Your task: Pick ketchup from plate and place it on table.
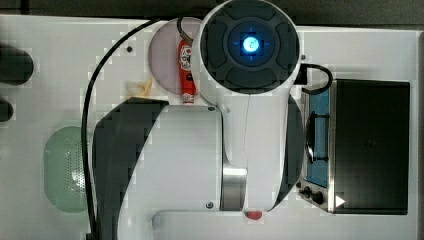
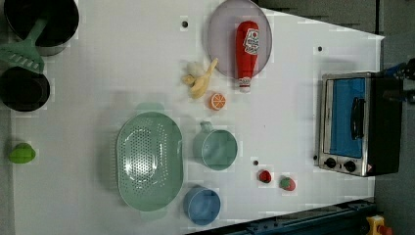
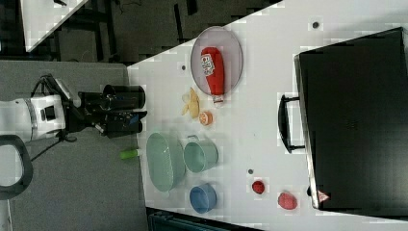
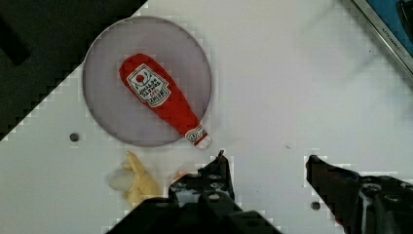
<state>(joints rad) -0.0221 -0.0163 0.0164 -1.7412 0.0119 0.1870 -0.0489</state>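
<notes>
The slim red squeeze ketchup bottle (image 2: 246, 49) is lying flat on the round pale lilac-grey plate (image 2: 219, 39), its white cap reaching past the rim onto the large white tabletop (image 2: 122, 58). Its white label is carrying red marks and lettering too small to read.

In the wrist view the black gripper (image 4: 267, 163) is hanging above bare table near the plate, its two fingers (image 4: 216, 173) standing well apart and gripping nothing, clear of the bottle.

In the left view, a yellow banana-like toy (image 2: 200, 81) with a white piece is lying just beside the plate, and a small orange slice (image 2: 218, 101) is sitting near the cap. Further off, an oval green perforated basket (image 2: 149, 159), a teal cup (image 2: 215, 148) and a blue cup (image 2: 202, 205) are grouped together, with two small red strawberry-like pieces (image 2: 265, 176) near them. A silver toaster oven (image 2: 352, 125) with a blue glass door and black handle is standing towards the left view's right. Dark pots (image 2: 41, 22) and a green utensil are resting at the left view's left edge.

In the top view the white arm is covering much of the plate.
</notes>
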